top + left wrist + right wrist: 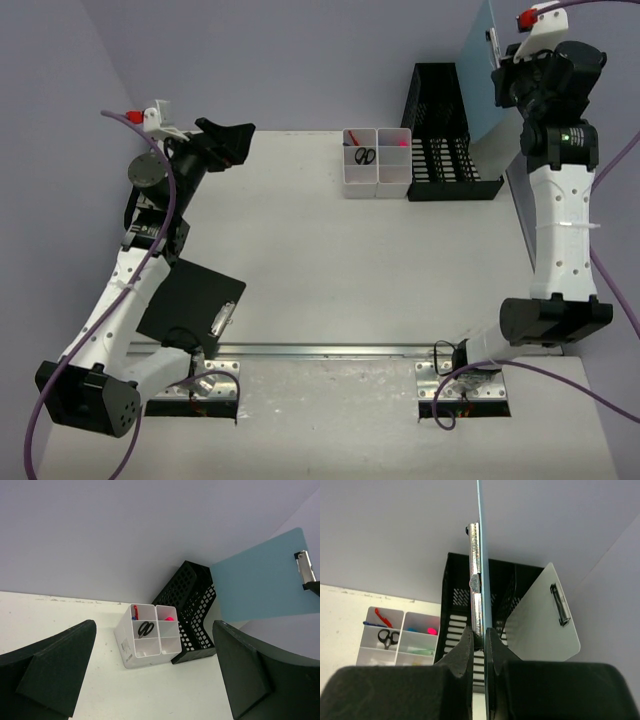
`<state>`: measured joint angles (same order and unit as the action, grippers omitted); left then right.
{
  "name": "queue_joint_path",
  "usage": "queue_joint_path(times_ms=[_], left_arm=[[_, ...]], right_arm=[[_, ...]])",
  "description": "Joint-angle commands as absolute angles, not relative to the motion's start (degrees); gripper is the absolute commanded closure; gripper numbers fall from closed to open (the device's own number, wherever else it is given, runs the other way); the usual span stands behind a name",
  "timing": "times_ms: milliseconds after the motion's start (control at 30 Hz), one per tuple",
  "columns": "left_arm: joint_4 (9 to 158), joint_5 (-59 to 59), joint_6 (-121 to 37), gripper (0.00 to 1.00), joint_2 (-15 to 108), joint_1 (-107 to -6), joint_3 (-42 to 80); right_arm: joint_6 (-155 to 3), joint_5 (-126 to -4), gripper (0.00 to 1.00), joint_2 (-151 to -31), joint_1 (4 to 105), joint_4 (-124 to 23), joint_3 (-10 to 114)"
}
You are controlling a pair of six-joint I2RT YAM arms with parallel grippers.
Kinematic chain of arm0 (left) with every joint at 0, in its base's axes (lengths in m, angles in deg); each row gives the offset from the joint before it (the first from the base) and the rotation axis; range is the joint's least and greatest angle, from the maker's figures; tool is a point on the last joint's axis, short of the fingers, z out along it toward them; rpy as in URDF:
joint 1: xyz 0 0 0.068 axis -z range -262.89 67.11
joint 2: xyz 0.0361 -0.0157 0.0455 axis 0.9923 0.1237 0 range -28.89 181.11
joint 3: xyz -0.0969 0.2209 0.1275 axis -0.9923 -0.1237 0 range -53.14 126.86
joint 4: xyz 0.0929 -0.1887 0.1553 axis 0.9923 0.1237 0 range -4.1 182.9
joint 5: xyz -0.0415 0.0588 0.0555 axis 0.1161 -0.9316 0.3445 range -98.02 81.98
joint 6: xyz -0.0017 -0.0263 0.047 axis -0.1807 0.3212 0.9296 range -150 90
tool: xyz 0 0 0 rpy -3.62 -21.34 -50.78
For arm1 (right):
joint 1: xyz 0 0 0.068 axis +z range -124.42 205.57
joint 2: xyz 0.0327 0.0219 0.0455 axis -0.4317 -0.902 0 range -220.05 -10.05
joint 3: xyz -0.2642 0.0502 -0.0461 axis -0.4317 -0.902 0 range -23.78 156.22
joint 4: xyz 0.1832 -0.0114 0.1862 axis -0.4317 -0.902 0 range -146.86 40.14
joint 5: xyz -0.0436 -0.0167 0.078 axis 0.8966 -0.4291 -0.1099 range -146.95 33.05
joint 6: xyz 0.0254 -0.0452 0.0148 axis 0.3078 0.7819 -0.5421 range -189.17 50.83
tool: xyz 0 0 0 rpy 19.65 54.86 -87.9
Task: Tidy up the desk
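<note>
The off-white desk [320,270] fills the middle of the room, its metal rail [330,350] running along the near edge just ahead of the two arm bases. At the far right corner stands a black mesh file rack [440,140], with white compartment bins [378,165] touching its left side; scissors [365,156] and a red pen sit in the bins. Above the rack, the right gripper [479,640] is clamped on the clip end of a light blue clipboard [260,585], holding it upright in the air. A pale clipboard [545,615] leans at the rack's right side. At far left, the left gripper [232,138] hovers over the desk, fingers spread wide, holding nothing. A black clipboard [190,300] lies flat near the left arm.
</note>
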<state>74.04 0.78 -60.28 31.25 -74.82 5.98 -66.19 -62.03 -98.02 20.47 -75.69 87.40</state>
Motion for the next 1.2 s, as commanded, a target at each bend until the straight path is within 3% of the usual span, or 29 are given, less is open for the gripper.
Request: queue_joint_path(times_ms=[0,333,1167], left_arm=[[70.7,1.7,-60.1,0.00,31.3,-75.3,5.8],[70.6,1.8,-60.1,0.00,32.0,-75.3,5.7],[71.5,0.9,-58.7,0.00,32.7,-75.3,3.0]], right_arm=[[-66.7,-61.3,0.99,-96.7,20.5,-72.3,87.1],[-65.9,-59.7,0.99,-98.9,20.3,-70.0,83.3],[-75.8,-61.2,0.99,-112.2,17.0,-73.3,89.9]])
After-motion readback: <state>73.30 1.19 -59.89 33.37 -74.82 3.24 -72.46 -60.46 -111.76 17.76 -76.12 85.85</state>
